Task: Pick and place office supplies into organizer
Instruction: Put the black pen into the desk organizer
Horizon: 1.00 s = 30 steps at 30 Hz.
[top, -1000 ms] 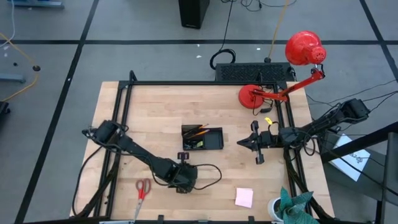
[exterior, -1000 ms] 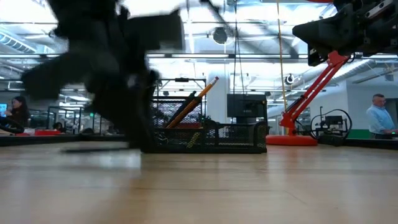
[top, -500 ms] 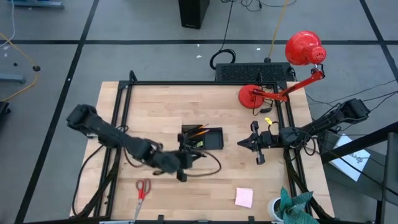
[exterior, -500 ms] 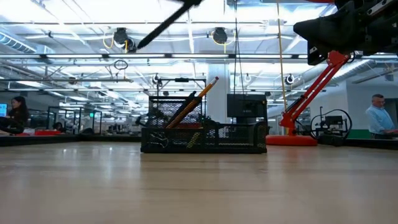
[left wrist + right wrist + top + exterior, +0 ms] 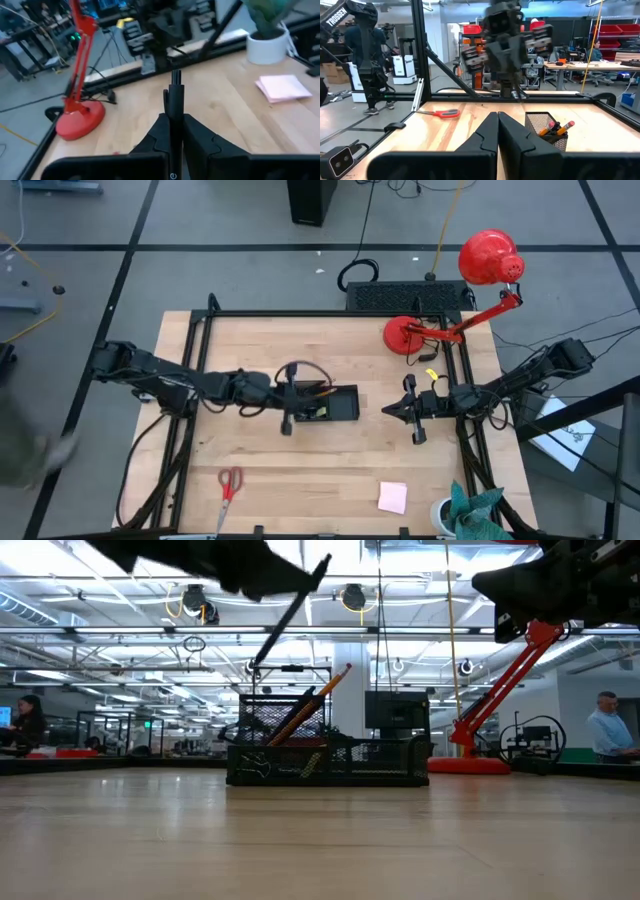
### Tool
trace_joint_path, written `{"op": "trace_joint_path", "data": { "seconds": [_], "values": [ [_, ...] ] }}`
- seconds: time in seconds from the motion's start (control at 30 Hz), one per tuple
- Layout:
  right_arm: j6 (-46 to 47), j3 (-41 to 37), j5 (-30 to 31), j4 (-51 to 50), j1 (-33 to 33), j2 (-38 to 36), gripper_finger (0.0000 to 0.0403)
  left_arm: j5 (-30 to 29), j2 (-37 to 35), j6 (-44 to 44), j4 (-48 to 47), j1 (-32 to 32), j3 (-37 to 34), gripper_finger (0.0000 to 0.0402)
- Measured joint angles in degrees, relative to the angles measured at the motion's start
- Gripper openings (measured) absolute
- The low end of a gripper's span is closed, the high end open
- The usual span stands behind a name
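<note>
While the left pincer (image 5: pixel 288 420) hung above the wooden surface (image 5: pixel 250 350) at the organizer's (image 5: pixel 340 404) left end, its fingers (image 5: pixel 197 137) were pinched on a black pen (image 5: pixel 174 107), which slanted down toward the organizer in the low view. The organizer, a black mesh tray near the middle of the surface, held two orange pencils (image 5: pixel 312 698) leaning up out of its left compartment. The right pincer (image 5: pixel 392 412) waited just right of the organizer, its fingers (image 5: pixel 487 132) pressed together on nothing. The red-handled scissors (image 5: pixel 229 483) lay well below and left of the organizer, near the surface's front edge, and the pink sticky-note pad (image 5: pixel 393 497) lay below and right of it. A red desk lamp (image 5: pixel 407 334) stood beyond the organizer's right end, at the back of the surface.
</note>
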Motion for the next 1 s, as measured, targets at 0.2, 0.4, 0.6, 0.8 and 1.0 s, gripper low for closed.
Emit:
{"op": "trace_joint_path", "data": {
  "seconds": [0.2, 0.4, 0.6, 0.8, 1.0],
  "values": [
    [-0.1, 0.0, 0.07, 0.62, 0.0, 0.0, 0.0, 6.53, -0.16, 0.22, 9.55, 6.97, -5.76, 0.0026],
    [-1.12, 0.0, 0.13, 1.57, -0.04, 0.0, 0.0, 12.11, 1.85, -2.41, 17.89, 12.8, -11.96, 0.0029],
    [-1.65, 0.0, 0.28, 2.03, -0.04, 0.0, 0.0, 17.15, 7.45, -6.05, 28.85, 15.91, -15.51, 0.003],
    [-1.96, 0.0, 0.29, 2.05, -0.04, 0.0, 0.0, 18.82, 13.54, -7.49, 30.75, 16.43, -14.29, 0.003],
    [-2.11, 0.0, 0.28, 2.09, -0.04, 0.0, 0.0, 20.13, 17.56, -8.28, 30.69, 16.4, -12.46, 0.003]
  ]
}}
